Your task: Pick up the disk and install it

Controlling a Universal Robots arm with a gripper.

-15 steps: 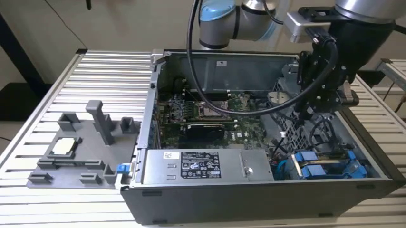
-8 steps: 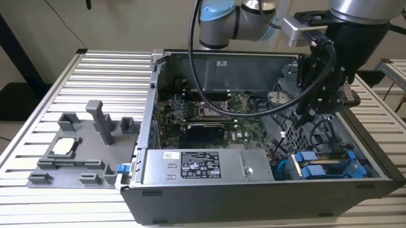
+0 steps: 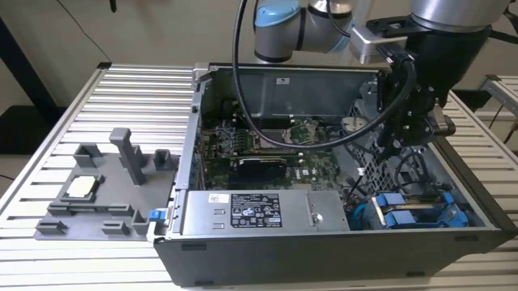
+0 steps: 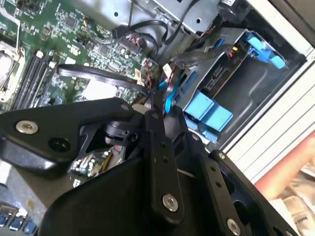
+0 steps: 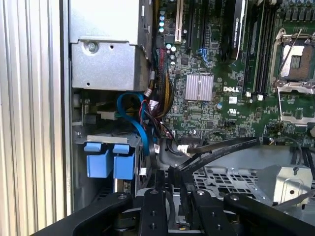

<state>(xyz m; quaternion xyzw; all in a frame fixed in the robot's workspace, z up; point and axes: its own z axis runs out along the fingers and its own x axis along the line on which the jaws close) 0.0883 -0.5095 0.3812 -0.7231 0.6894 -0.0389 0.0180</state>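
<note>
The disk (image 5: 124, 164) sat slotted in the grey steel case's (image 3: 324, 257) corner bay, its glossy blue plastic handle touching a twin drive's (image 5: 98, 162) (both bodies were hidden, so we could hardly tell them apart). The black pincer (image 5: 173, 174) hung over a perforated metal cage (image 5: 221, 179); it was slightly apart.

We see a robotics lab bench: an industrial robot arm (image 3: 292, 27) reaches over an opened desktop computer case (image 3: 324, 254) on a ribbed aluminium table (image 3: 137, 91), beside a grey moulded parts fixture (image 3: 121, 197), before a plain wall (image 3: 145, 30).
</note>
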